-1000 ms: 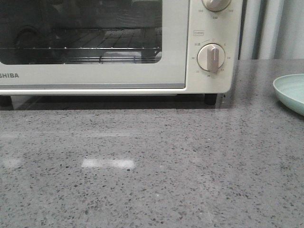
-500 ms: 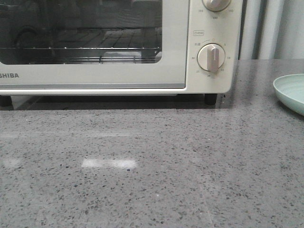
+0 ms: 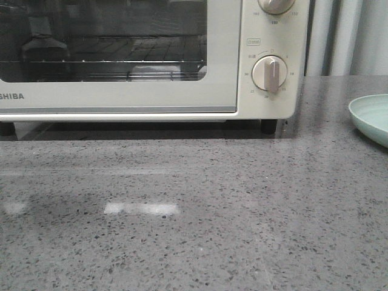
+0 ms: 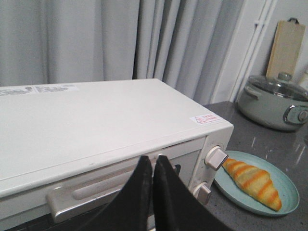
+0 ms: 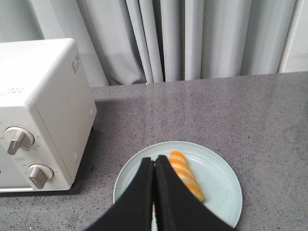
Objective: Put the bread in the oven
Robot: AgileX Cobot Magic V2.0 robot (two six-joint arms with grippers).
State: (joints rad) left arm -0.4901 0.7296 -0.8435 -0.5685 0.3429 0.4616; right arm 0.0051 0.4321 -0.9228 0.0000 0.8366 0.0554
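grey speckled counter (image 3: 200,224) before grey curtains (image 5: 183,38); bread (image 5: 186,175) on pale green plate (image 5: 219,185) beside closed oven (image 3: 121,100). left gripper (image 4: 153,166) and right gripper (image 5: 154,166) pressed together, empty. front view unchanged except window reflections.

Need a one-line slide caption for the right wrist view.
Shut right end effector above the bread on a pale green plate, beside the closed oven.
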